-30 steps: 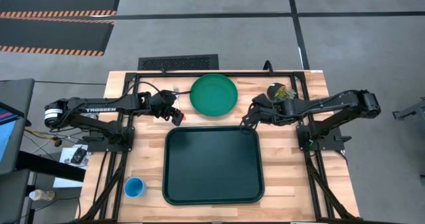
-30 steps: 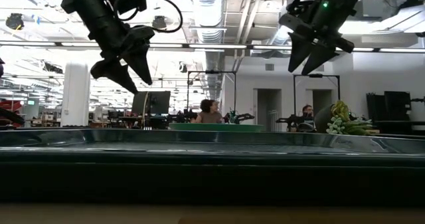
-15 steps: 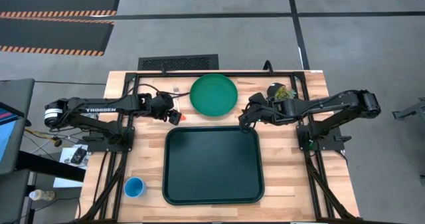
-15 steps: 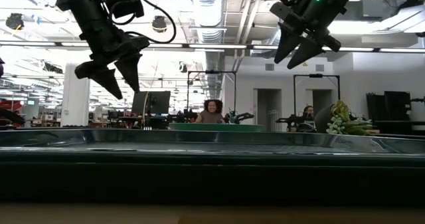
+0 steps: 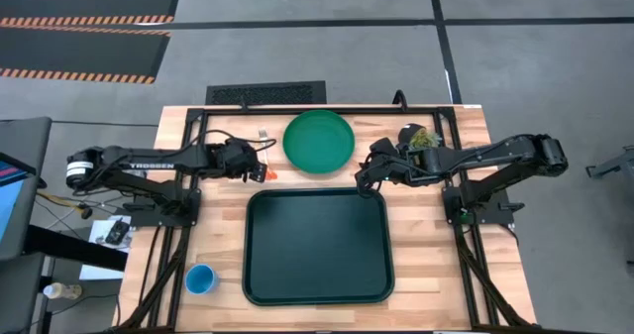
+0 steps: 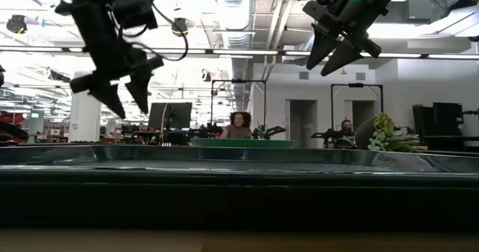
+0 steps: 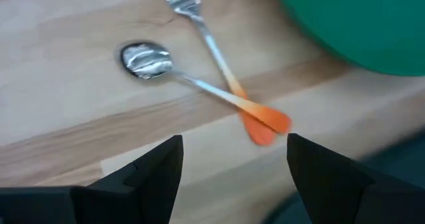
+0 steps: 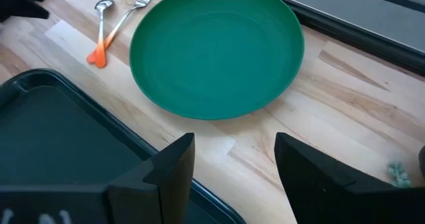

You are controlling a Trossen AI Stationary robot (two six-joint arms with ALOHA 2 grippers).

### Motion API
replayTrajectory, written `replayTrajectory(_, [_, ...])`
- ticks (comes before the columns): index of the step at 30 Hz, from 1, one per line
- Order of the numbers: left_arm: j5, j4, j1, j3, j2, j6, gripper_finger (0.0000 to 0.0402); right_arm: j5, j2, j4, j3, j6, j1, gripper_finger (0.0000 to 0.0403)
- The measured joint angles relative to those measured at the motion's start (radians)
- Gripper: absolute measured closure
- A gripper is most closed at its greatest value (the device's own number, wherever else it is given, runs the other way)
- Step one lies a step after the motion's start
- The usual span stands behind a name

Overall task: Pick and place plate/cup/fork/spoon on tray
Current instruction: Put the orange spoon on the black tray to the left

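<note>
The green plate lies flat at the table's far middle, just beyond the dark tray. The fork and the spoon lie on the wood left of the plate, their orange handles crossed. The blue cup stands at the near left. My left gripper hovers open above the fork and spoon. My right gripper hovers open above the table between the plate's right side and the tray's far right corner.
A small dark pot with a green plant stands at the far right, close behind my right arm. People show in the room beyond the table in the low view. Black frame rails run along the table's far and side edges.
My left gripper has moved toward the table's left edge and a little down, turning as it went, and now stands over the fork and spoon. My right gripper has shifted slightly toward the plate and up. No object has moved.
</note>
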Motion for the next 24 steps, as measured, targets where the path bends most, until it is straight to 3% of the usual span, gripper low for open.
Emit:
replayTrajectory(9, [-0.109,0.293,0.069,-0.165,0.000,-0.115,0.0150,0.001,0.000,0.033,0.000,-0.013,-0.011,0.0170])
replayTrajectory(19, [-0.121,0.364,0.118,-0.178,0.020,-0.140,0.0150,0.004,0.000,0.047,0.000,-0.015,-0.022,0.0170])
replayTrajectory(24, [-0.108,0.447,0.104,-0.178,0.107,-0.173,0.0150,0.004,0.000,0.051,0.000,-0.015,-0.035,0.0170])
